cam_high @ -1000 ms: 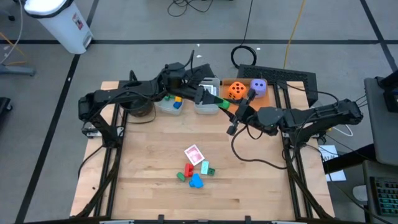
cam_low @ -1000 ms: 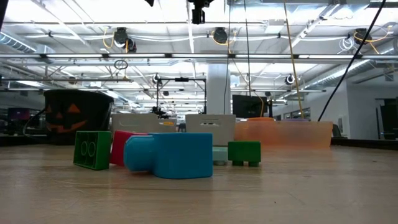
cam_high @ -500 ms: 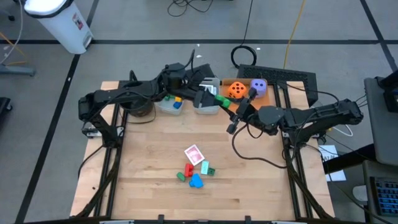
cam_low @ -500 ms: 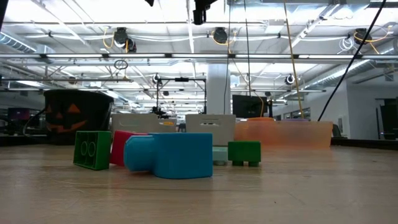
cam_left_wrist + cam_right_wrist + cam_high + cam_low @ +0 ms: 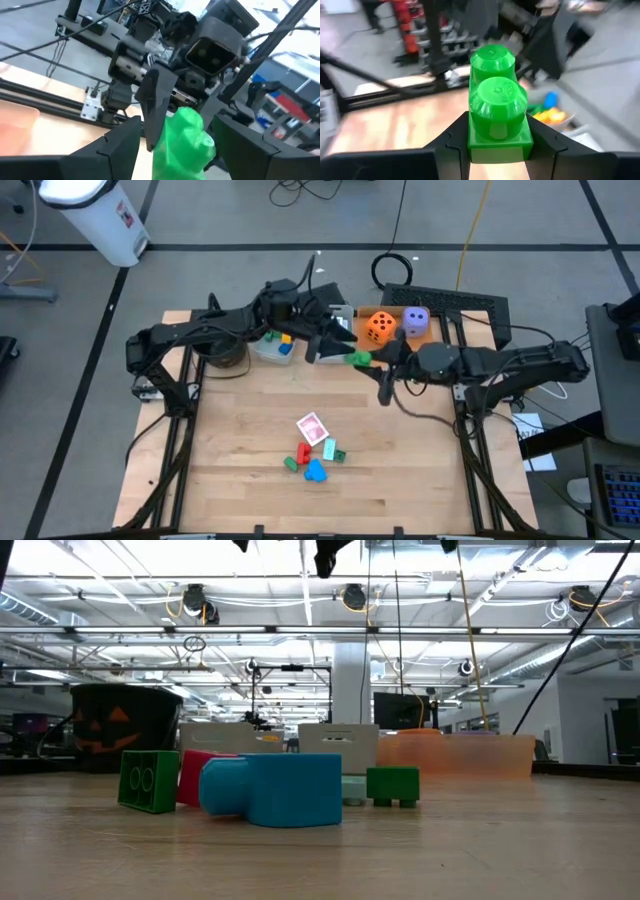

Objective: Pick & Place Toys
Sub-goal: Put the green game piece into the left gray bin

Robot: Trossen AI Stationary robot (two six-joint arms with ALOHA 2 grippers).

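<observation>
A green two-stud block (image 5: 358, 358) hangs in the air over the table's far middle. My right gripper (image 5: 370, 359) is shut on it, reaching in from the right. My left gripper (image 5: 325, 345) comes from the left and stands open, with a finger on either side of the block (image 5: 182, 137) and a gap on both sides. More toys lie near the front edge: a playing card (image 5: 311, 426) and red, green and blue blocks (image 5: 310, 462). An orange die (image 5: 379, 326) and a purple die (image 5: 416, 320) sit in the orange tray (image 5: 397, 310). My right gripper pinches the green block by two opposite side walls (image 5: 475, 142) between its two fingers (image 5: 451, 146). The fingers reach level from the table's right. The block is lifted clear and sticks out ahead of the fingers toward my left gripper, its two studs (image 5: 497, 97) in the wrist camera's sight.
Two clear bins (image 5: 276, 348) stand at the far edge under my left arm, one holding blue and yellow blocks. A black pot (image 5: 222, 356) sits at the far left. In the low view the block pile (image 5: 270, 790) stands before the bins and the tray (image 5: 455, 755).
My left gripper has rolled about its own line and opened off the green block. My right gripper has turned and rolled, keeping its hold. The block has turned with it and now sits slightly nearer the table's front edge.
</observation>
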